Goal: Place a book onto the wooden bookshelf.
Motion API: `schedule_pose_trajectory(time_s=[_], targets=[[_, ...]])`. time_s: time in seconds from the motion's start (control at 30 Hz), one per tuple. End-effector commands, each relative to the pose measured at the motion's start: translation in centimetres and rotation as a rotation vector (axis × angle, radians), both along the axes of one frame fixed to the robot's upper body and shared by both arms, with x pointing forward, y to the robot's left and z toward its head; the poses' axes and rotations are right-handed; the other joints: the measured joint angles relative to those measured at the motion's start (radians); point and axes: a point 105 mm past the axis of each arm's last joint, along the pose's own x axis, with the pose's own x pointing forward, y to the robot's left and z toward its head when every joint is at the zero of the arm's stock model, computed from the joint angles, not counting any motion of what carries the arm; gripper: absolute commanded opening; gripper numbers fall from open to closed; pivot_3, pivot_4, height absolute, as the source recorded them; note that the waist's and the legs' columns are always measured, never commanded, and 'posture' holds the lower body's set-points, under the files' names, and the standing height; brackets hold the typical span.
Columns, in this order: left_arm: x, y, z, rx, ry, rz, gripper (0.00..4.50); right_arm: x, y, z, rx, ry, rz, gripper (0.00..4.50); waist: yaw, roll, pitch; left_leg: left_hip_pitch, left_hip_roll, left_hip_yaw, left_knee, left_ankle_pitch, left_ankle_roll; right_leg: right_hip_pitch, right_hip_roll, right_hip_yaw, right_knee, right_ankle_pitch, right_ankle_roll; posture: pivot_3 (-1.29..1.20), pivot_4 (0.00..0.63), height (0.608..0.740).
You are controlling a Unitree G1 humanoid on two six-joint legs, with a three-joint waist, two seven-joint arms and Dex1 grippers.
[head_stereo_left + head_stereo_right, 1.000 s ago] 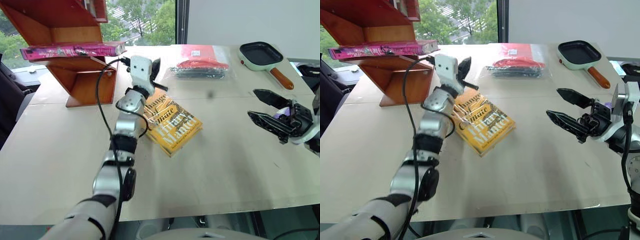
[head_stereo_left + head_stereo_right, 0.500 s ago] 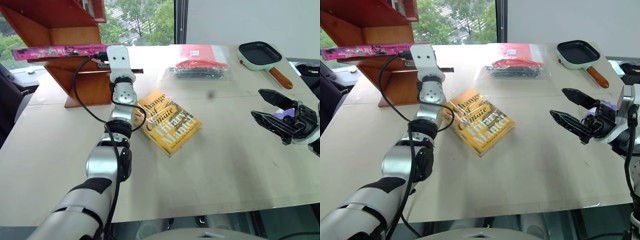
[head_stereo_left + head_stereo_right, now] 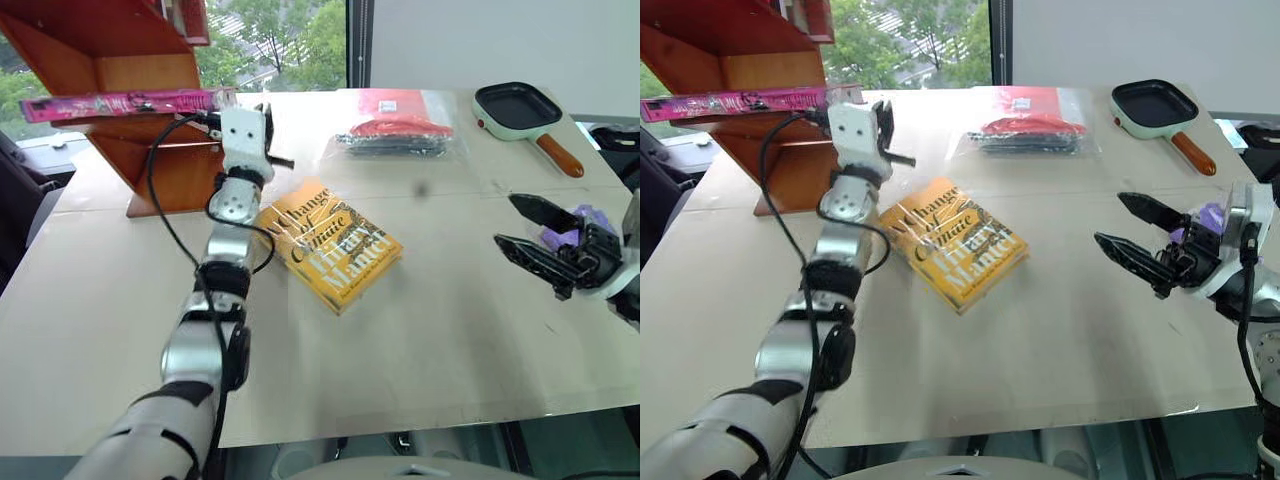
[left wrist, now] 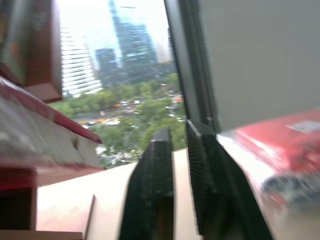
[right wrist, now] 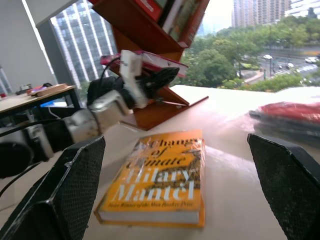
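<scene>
Left gripper point(image 3: 262, 130) fingers point(image 4: 152, 185) narrowly parted beside the shelved book point(image 3: 125, 102).

Glossy plastic wraps the pink book point(image 3: 125, 102) on the smooth, reddish-brown wooden bookshelf point(image 3: 110, 60).

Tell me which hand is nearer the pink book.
Left. The left hand sits just off the pink book's end on the bookshelf; the right hand hangs far across the table.

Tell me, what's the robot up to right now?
Left gripper empty beside the shelf. Right gripper open, empty. Pink book lies flat on the wooden bookshelf. Yellow book on the table, not in the way.
</scene>
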Motion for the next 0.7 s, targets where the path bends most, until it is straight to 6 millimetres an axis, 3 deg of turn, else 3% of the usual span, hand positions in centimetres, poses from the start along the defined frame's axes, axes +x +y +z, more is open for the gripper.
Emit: schedule_pose_trajectory(time_s=[0.03, 0.1, 0.17, 0.33, 0.4, 0.5, 0.7], targets=[[-5.3, -1.0, 0.7, 0.067, 0.115, -0.235, 2.68, -0.6, -0.4, -0.9, -0.04, -0.023, -0.023, 4.5, -0.009, 0.0, 0.0, 0.0, 0.0, 0.0, -0.001, 0.0, 0.0, 0.0, 0.0, 0.0, 0.0, 0.0, 0.0, 0.0, 0.15, 0.72], [-7.9, 0.5, -0.9, 0.089, 0.246, -0.248, 3.71, -0.7, -0.7, -2.4, -0.076, 0.002, -0.047, 4.5, -0.01, 0.001, 0.0, 0.003, 0.0, 0.0, -0.004, 0.0, 0.0, 0.001, 0.0, 0.001, -0.001, 0.0, 0.0, 0.0, 0.15, 0.72], [-9.8, 2.4, -2.6, 0.098, 0.352, -0.203, 4.45, -0.7, -1.1, -3.8, -0.123, 0.021, -0.074, 4.5, -0.001, 0.004, -0.001, 0.005, 0.0, 0.0, -0.004, 0.0, 0.0, 0.002, 0.001, 0.002, -0.001, 0.0, 0.0, 0.0, 0.15, 0.72], [-15.2, 4.0, -7.9, 0.057, 0.602, -0.201, 4.45, -0.4, -2.5, -8.1, -0.209, 0.109, -0.189, 4.5, 0.024, 0.009, 0.0, 0.023, 0.0, 0.001, -0.008, -0.002, 0.002, 0.019, 0.001, 0.002, -0.004, 0.0, -0.001, 0.0, 0.15, 0.72], [-16.4, 4.2, -9.1, 0.052, 0.625, -0.175, 4.45, -0.7, -2.5, -9.3, -0.217, 0.157, -0.177, 4.5, 0.03, 0.01, 0.001, 0.023, 0.001, 0.001, -0.008, -0.002, 0.003, 0.02, 0.001, 0.001, -0.006, 0.0, -0.001, 0.0, 0.15, 0.72], [-17.1, 5.0, -10.8, 0.046, 0.658, -0.102, 4.45, -0.5, -2.9, -11.1, -0.279, 0.166, -0.196, 4.5, 0.044, 0.01, 0.001, 0.023, 0.001, 0.001, -0.008, -0.002, 0.003, 0.02, 0.001, 0.001, -0.006, 0.0, -0.001, 0.0, 0.15, 0.72], [-17.5, 5.2, -11.0, 0.066, 0.632, -0.095, 4.45, 0.6, -3.6, -12.0, -0.34, 0.11, -0.211, 4.5, 0.048, 0.01, 0.0, 0.023, 0.001, 0.001, -0.008, -0.002, 0.002, 0.021, 0.001, 0.001, -0.007, 0.0, -0.001, 0.0, 0.15, 0.72]])
